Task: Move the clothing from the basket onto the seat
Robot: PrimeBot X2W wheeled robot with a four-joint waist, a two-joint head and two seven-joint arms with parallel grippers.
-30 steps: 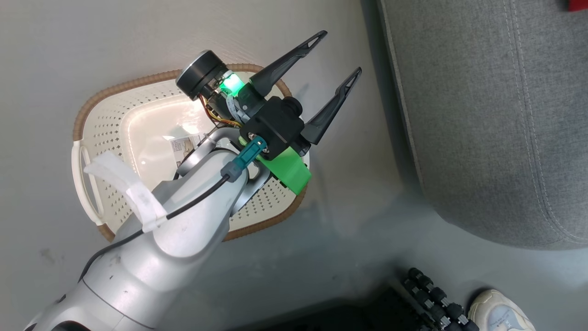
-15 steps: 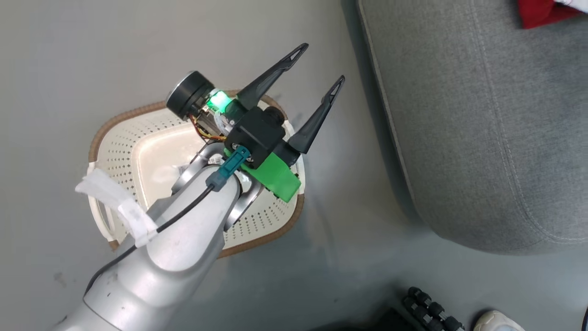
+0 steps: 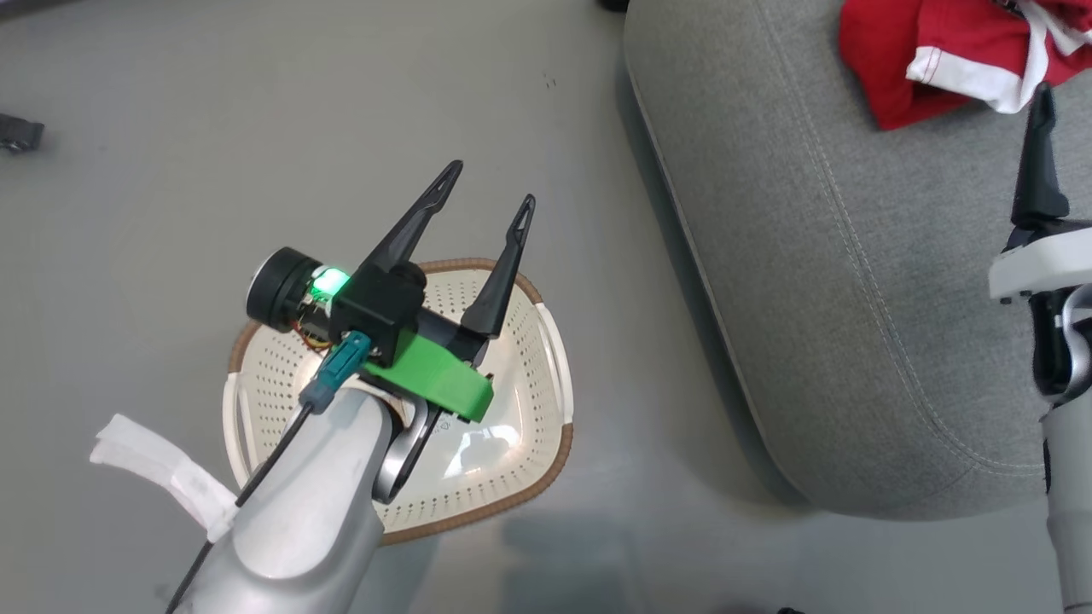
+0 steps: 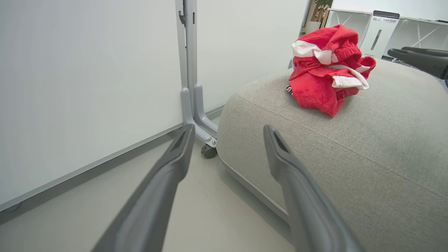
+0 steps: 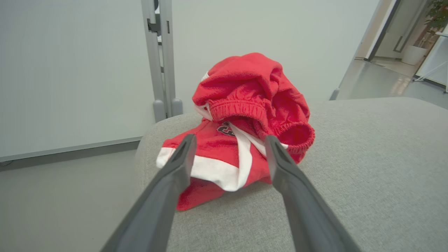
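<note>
The red clothing [image 3: 904, 60] with white trim lies bunched on the grey seat [image 3: 836, 298] near its far edge. In the right wrist view my right gripper [image 5: 230, 138] stands open just short of the clothing [image 5: 252, 115], above the seat [image 5: 367, 168]; one finger [image 3: 1041, 153] shows in the head view. My left gripper [image 3: 490, 183] hangs open and empty above the cream basket [image 3: 546, 358], whose visible bottom is bare; the arm hides part of it. The left wrist view has the left gripper [image 4: 228, 127] facing the seat's corner [image 4: 350, 140] and the clothing [image 4: 322, 70].
A white partition panel on a grey castored post [image 4: 190, 70] stands behind the seat. Grey floor surrounds the basket. A small dark object [image 3: 17, 132] lies at the floor's left edge. White shelving [image 4: 379, 31] is at the back.
The head camera has shifted, bringing the clothing on the seat and my right gripper into view; a shoe has left the picture. My left gripper has turned slightly, still open.
</note>
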